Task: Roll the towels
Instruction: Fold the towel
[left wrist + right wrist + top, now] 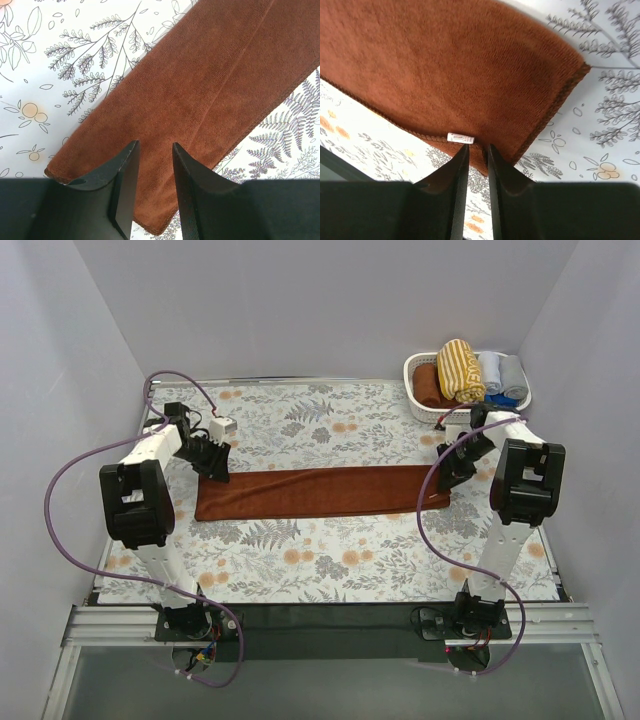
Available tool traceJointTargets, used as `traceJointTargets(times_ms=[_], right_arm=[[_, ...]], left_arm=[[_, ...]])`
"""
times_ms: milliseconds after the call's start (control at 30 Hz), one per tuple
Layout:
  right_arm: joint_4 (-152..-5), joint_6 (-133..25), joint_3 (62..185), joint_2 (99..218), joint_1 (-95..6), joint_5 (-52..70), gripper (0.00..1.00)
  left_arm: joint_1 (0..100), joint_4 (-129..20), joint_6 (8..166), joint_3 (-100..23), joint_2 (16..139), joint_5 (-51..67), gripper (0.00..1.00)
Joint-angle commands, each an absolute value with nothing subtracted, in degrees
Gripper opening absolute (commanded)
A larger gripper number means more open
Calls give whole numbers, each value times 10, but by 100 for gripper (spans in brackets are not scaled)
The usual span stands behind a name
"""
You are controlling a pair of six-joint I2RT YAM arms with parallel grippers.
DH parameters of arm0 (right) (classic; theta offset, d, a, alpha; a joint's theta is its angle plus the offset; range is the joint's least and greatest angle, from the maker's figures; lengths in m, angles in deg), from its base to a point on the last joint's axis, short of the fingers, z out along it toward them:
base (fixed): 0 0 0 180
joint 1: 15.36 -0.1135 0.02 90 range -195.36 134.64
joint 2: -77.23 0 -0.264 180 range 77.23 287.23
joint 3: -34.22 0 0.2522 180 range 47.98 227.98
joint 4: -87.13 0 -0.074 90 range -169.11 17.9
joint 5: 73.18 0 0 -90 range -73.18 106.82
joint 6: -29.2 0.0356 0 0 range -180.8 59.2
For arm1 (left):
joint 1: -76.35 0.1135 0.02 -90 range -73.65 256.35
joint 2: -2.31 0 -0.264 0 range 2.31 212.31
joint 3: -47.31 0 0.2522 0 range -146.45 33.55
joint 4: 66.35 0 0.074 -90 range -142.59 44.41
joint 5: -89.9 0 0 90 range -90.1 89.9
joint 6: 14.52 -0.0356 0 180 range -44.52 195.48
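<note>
Both towel [320, 492] ends lie beneath the left gripper [214, 466] and right gripper [451, 472].

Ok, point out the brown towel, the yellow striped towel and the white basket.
brown towel [320, 492], top view, middle of the flat strip.
yellow striped towel [461, 370], top view, top of the roll.
white basket [419, 408], top view, near left wall.

Both our arms reach forward and down. Our left gripper [155, 145] gapes a little; our right gripper [478, 146] is pinched nearly together.
</note>
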State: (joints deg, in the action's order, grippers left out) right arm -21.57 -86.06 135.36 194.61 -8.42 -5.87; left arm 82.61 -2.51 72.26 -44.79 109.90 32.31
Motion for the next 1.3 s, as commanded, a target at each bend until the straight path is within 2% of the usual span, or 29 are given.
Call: traceJointTargets(times_ms=[0,333,467,533,633,700,767,967,1067,1267], right_arm=[[-180,-888,1342,1912,-85,-62,24],[-149,-963,1288,1881,-84,11,18],[-136,-979,1303,1872,-83,21,12],[-128,-984,1326,1870,-83,8,12],[-106,-995,1354,1873,-83,-35,17],[-98,-991,1373,1875,-84,-59,29],[-100,-982,1389,1883,-84,-83,32],[-112,-948,1411,1924,-88,-120,29],[-140,-946,1370,1915,-100,-101,25],[-238,-934,1245,1896,-128,-4,23]], left_arm=[[828,-33,716,-443,1078,329,31],[827,-27,711,-439,1071,317,31],[828,-15,703,-445,1066,313,31],[827,-11,701,-448,1066,312,31],[828,-9,701,-454,1068,312,31],[827,-7,704,-456,1070,314,31],[828,-10,711,-458,1076,317,31],[828,-14,740,-462,1109,322,30],[828,-21,748,-456,1116,312,28],[830,-59,773,-435,1130,246,16]])
